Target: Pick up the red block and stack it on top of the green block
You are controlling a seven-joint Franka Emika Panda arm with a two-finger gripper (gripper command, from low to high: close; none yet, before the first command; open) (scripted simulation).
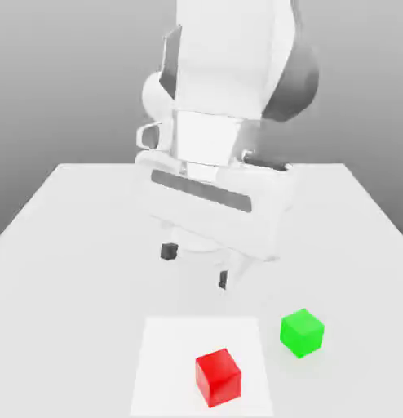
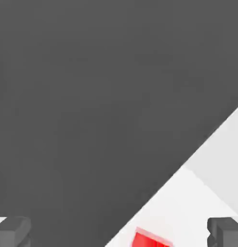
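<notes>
Wide-open, empty tool point(image 1: 196, 266) hangs above table point(image 1: 74, 245); red block point(image 1: 218, 377) near green block point(image 1: 302, 332).

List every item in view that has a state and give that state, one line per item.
Small bright red cube: resting flat on the lighter square patch, not held, nothing on top.
Small bright green cube: resting on the white table, just off the patch, apart from the red cube, top bare.
Gripper: jaws open, empty, hanging above the table behind both cubes.
</notes>
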